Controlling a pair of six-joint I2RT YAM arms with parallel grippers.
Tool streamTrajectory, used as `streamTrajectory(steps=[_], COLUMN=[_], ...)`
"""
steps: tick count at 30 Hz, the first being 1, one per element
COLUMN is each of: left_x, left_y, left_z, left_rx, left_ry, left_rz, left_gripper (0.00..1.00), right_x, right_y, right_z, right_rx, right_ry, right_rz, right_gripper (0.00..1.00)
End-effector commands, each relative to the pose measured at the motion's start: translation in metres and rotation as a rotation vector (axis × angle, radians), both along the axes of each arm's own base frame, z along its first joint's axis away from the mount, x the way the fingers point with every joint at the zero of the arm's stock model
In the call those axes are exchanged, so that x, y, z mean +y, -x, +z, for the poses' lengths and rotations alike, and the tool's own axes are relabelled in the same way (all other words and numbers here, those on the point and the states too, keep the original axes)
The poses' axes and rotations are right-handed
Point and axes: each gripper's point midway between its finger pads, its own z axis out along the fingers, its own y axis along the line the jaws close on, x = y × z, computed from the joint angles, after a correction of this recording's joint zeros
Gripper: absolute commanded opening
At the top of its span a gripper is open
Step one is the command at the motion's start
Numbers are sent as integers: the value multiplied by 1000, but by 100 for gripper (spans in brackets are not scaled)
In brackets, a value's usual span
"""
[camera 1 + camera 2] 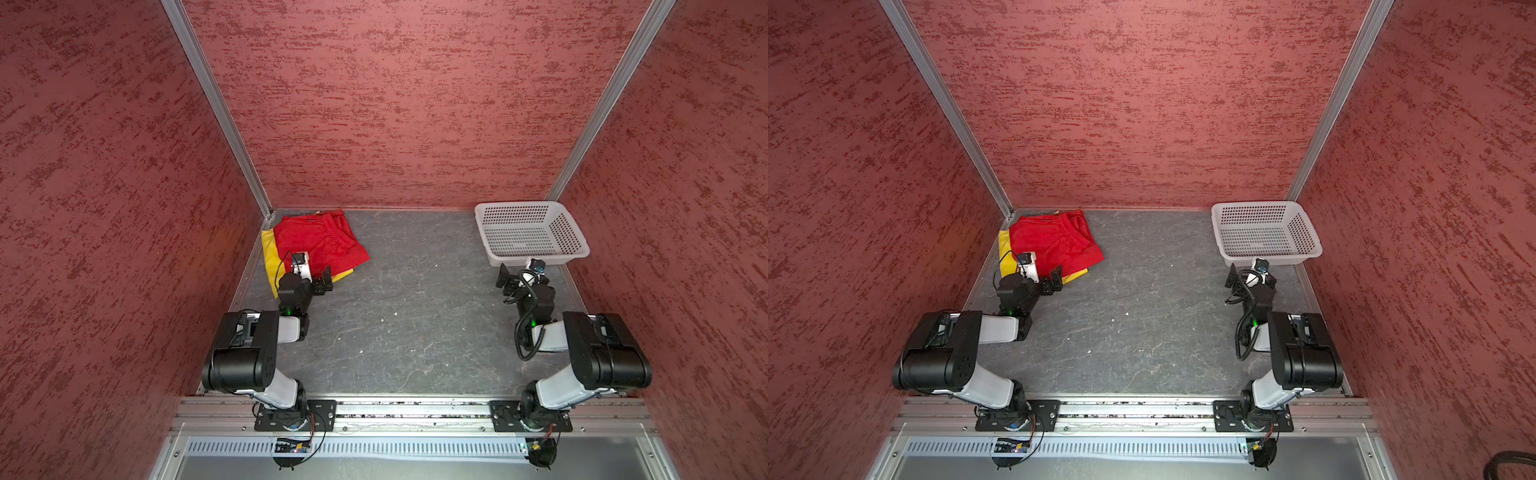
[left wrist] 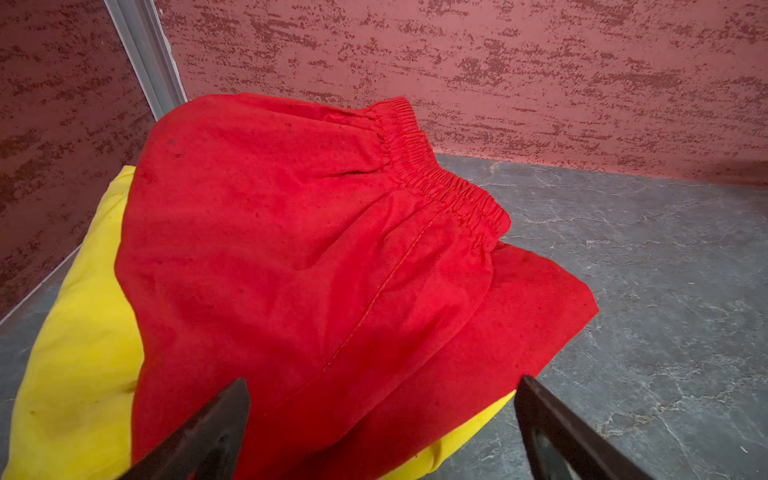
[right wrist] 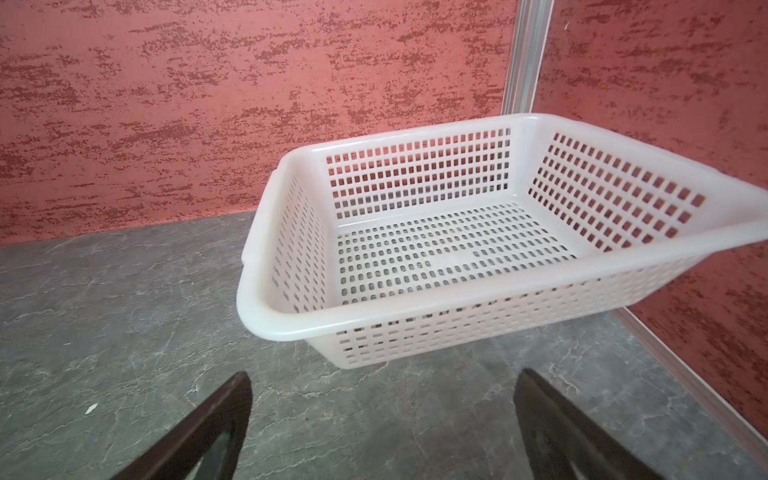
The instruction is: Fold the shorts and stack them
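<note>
Left gripper (image 2: 384,381), jaws spread, we recorded just beside bright red cloth shorts (image 2: 311,249) lying on bright yellow cloth shorts (image 2: 75,353), far-left corner of grey table (image 2: 644,270); right gripper (image 3: 382,376), spread, was well apart.

We keep our left black-and-white jointed arm (image 1: 249,353) at the lower left of both top views, elbow raised. Its left black parallel gripper (image 1: 325,280) (image 2: 382,386) has jaws spread wide, holding nothing. Our right black-and-white jointed arm (image 1: 598,357) mirrors it at lower right, and its right black parallel gripper (image 1: 506,284) (image 3: 383,378) is equally wide and free.
</note>
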Motion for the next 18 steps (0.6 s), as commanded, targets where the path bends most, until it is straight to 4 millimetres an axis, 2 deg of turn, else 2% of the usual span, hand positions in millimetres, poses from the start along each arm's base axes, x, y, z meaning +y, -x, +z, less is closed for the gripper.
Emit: streamTrajectory(steps=[1, 18], left_x=[-1, -2], left_y=[-3, -3], left_z=[7, 7], left_rx=[-23, -23], left_ry=[-17, -17], left_rz=[-16, -16], left_gripper=[99, 99], right_x=[9, 10], right_y=[-1, -4], right_z=[4, 2], right_rx=[-9, 4], right_ry=[15, 13], right_rz=[60, 67], right_gripper=[99, 99])
